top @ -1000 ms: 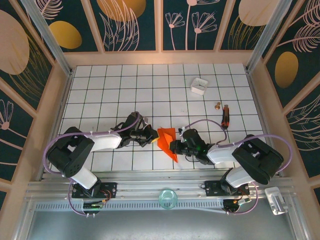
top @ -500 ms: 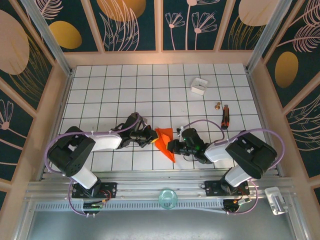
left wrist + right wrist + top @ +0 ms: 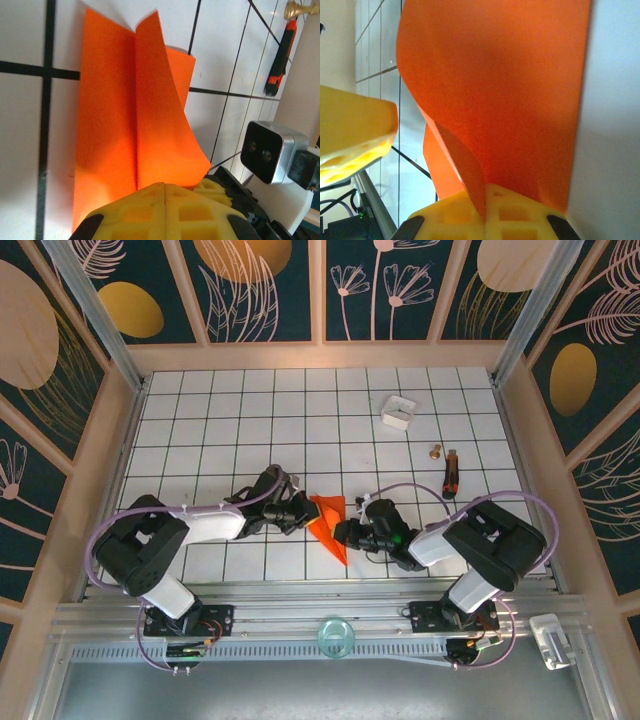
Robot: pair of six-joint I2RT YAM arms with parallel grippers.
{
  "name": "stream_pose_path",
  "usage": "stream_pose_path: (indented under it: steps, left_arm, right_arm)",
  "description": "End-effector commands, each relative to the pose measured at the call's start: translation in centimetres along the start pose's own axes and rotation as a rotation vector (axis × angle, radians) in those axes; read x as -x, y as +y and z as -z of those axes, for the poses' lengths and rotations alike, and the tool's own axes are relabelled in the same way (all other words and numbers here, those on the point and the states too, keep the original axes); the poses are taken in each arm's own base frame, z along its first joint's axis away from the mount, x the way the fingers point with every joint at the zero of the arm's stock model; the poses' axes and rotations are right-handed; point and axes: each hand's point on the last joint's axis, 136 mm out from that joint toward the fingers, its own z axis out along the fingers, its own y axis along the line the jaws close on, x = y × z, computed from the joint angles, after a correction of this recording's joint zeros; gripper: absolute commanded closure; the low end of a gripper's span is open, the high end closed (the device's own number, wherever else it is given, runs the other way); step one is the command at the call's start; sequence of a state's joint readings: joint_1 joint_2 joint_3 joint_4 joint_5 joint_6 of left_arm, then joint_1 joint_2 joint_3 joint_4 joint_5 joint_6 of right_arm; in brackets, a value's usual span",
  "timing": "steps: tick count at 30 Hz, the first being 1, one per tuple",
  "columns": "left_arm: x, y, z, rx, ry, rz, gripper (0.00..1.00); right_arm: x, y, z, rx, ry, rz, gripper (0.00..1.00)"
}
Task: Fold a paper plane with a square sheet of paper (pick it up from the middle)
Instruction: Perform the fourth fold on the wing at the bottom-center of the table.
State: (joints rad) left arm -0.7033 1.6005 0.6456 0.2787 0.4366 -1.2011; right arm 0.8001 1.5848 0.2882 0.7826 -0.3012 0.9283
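I am pinching the sheet of paper (image 3: 328, 520) with my right tool only, close in front of my bases and just off the table (image 3: 250, 420). My left tool (image 3: 165, 192) has its yellow pads pressed together on nothing, just over the paper beside the centre crease. My right tool (image 3: 487, 197) is clamped on the edge of the paper, with one loose flap curling up out of the seam between its pads. Over the last second I have been carrying the paper a little toward my left: my right arm has been swinging inward behind it, and my left arm is reaching slightly farther across. Both grips have stayed closed throughout. The sheet is already a narrow, pointed, creased shape rather than a flat square, so I judge the folding is well under way. This small shift looks like lining up the next wing fold, and too hard a pull could tear or skew the crease. Farther out, well apart from the paper, an orange-and-black cutter (image 3: 451, 473) and a brass knob (image 3: 436, 451) are lying, and beyond them a small white box (image 3: 397, 412).
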Motion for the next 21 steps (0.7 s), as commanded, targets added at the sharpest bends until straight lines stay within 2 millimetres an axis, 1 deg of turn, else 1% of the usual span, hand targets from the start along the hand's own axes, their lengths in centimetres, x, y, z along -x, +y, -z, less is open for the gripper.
stream_pose_path:
  steps: [1, 4, 11, 15, 21]
  left_arm:
    - [0.2, -1.2, -0.5, -0.028, 0.002, -0.025, 1.0]
    - [0.3, -1.1, -1.1, -0.028, 0.016, -0.027, 1.0]
    - [0.6, -2.3, -2.0, -0.054, 0.038, -0.057, 1.0]
    - [0.6, -2.8, -2.0, -0.072, 0.044, -0.061, 1.0]
    - [0.6, -2.9, -2.0, -0.075, 0.046, -0.062, 1.0]
  right_arm:
    - [-0.4, -1.0, 0.1, -0.009, 0.0, -0.058, 1.0]
    - [-0.6, -1.8, 0.2, -0.041, -0.005, -0.088, 1.0]
    - [-1.0, -3.3, 0.4, -0.096, -0.004, -0.136, 1.0]
    - [-1.3, -4.0, 0.4, -0.12, 0.002, -0.157, 1.0]
    - [-1.7, -4.6, 0.4, -0.134, 0.007, -0.182, 1.0]
